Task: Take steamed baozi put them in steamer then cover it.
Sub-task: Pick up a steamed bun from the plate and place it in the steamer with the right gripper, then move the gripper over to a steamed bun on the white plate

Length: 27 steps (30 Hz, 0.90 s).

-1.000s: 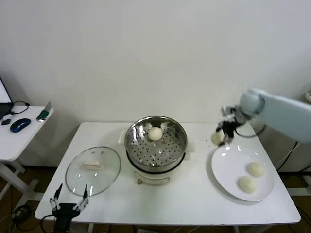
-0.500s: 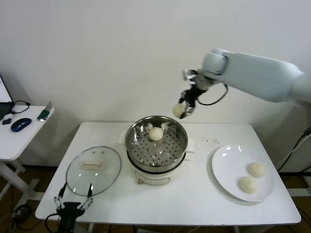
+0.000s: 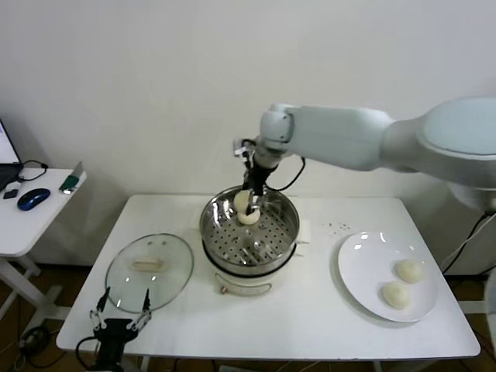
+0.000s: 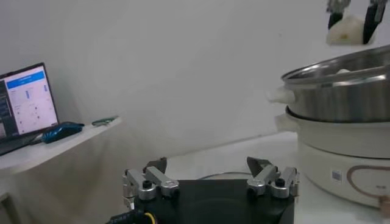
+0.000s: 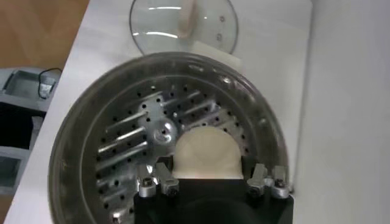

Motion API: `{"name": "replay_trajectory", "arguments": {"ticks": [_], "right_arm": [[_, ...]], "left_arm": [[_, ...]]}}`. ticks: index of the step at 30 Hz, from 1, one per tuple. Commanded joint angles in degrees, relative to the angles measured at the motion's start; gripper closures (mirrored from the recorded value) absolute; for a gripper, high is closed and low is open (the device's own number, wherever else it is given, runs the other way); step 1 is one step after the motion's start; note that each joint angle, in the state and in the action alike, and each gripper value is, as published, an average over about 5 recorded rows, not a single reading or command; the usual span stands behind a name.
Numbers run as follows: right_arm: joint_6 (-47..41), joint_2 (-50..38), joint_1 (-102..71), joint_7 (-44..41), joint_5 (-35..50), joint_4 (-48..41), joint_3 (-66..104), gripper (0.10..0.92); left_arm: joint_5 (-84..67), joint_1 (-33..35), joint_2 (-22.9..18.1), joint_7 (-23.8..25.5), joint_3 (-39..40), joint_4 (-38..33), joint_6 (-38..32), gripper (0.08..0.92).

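Over the last second the right gripper (image 3: pixel 249 203) has carried a baozi (image 5: pixel 206 153) from beside the white plate (image 3: pixel 364 288) at the right of the head view, up and across, and now holds it over the far side of the steamer (image 3: pixel 248 229) in the frame's centre. Its fingers are pinched on the bun's sides, which the right wrist view shows directly above the perforated floor. A bun already lay at the basket's back edge; from the head view it now overlaps the carried one, but the two can still be told apart there. Two more baozi (image 3: pixel 401 282) wait on the plate. The glass cover (image 3: pixel 149 271) lies flat on the table at lower left. The left gripper (image 3: pixel 120 317) hangs just off the table's near edge at the frame's bottom left, jaws spread wide and empty. In my judgement, the second bun is about to be lowered and released, leaving two more trips and the covering.
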Motion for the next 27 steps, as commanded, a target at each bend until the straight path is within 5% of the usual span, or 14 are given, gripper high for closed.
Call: {"name": "replay_trajectory", "arguments": {"ticks": [1, 13, 20, 27], "right_arm": [[-0.6, 6.3, -4.6, 1.1, 1.0, -2.8, -1.7, 0.329], [-0.3, 9.0, -7.9, 1.0, 0.4, -5.2, -2.1, 0.321], [-0.1, 8.1, -6.4, 0.4, -0.5, -5.0, -2.1, 0.219], [0.4, 4.1, -2.4, -0.8, -1.3, -3.0, -1.4, 0.203]], "left_arm": [[0.0, -0.4, -0.1, 0.0, 0.1, 0.3, 0.0, 0.177], [-0.3, -1.0, 0.5, -0.1, -0.2, 1.4, -0.2, 0.177], [-0.3, -0.9, 0.7, -0.1, -0.1, 1.4, -0.1, 0.177], [-0.1, -1.0, 0.6, -0.2, 0.1, 1.2, 0.1, 0.177]]}}
